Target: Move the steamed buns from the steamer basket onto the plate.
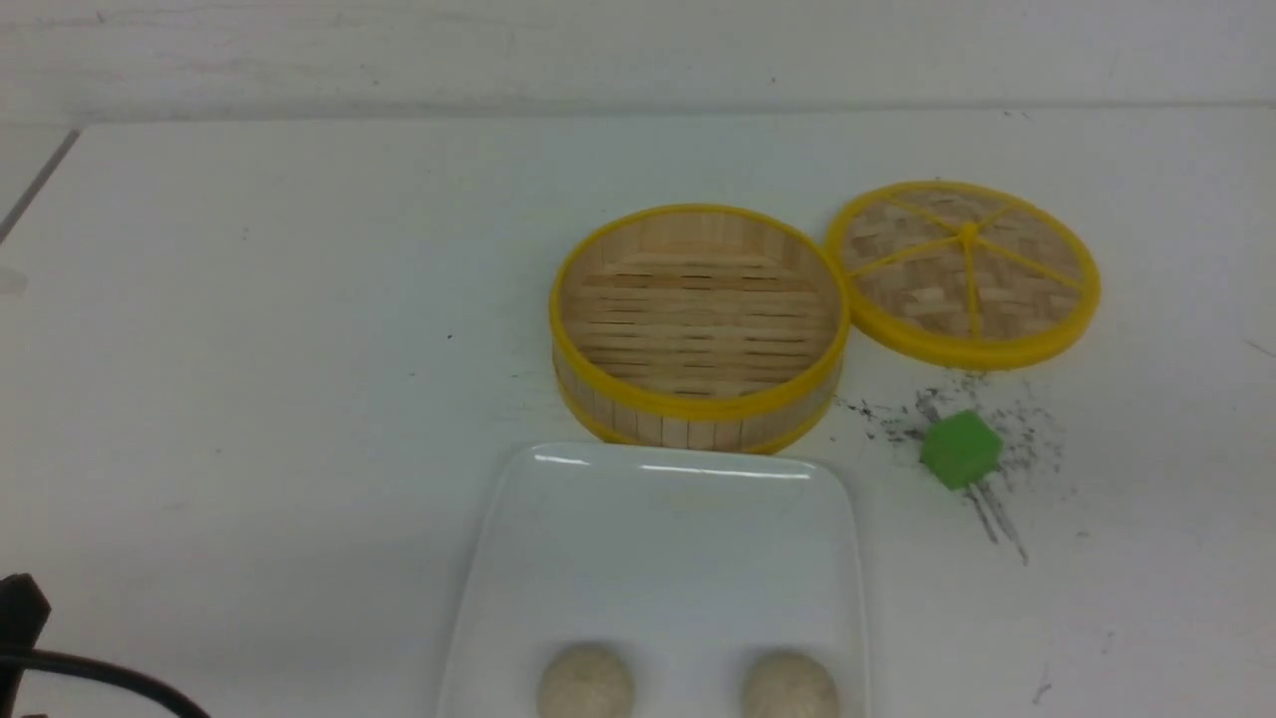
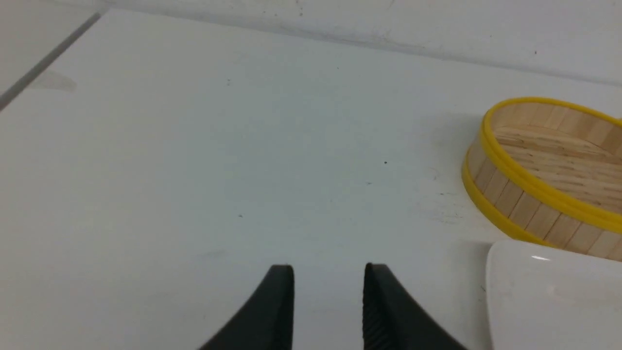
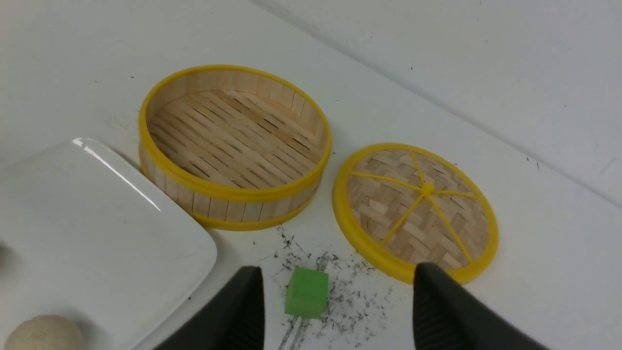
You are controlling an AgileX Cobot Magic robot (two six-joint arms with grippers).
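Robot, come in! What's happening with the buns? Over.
Left tool open, empty; right tool open, empty. Both steamed buns on plate; steamer basket empty. Green cube off aside, nothing blocking.

- I see the plate (image 1: 658, 538) nearest me, at the middle of the table (image 1: 249, 399).
- On its near end lie the left steamed bun (image 1: 585, 683) and the right steamed bun (image 1: 790, 686), side by side and apart.
- The steamer basket (image 1: 688, 431) stands just behind the plate's far edge.
- The lid (image 1: 965, 274) lies flat right of the basket; whether their rims touch I cannot tell.
- The cube (image 1: 960, 450) sits before the lid, right of the plate's far corner, apart from both.
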